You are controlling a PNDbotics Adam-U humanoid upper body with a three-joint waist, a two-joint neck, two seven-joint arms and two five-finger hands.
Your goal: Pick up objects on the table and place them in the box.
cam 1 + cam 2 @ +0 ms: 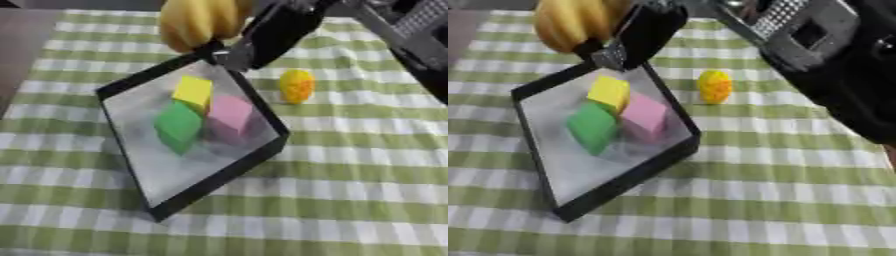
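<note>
Black box point(223, 172), right hand point(278, 31) holding rounded yellow-brown object above

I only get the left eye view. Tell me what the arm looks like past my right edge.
Observer: The right eye view shows more of the right arm: a silver grille panel, then a black bulk running down the picture's right side.
Operator: Report what shows beside that bulk.
Observer: Only checked cloth borders it. The yellow ball lies uncovered, to the bulk's left.
</note>
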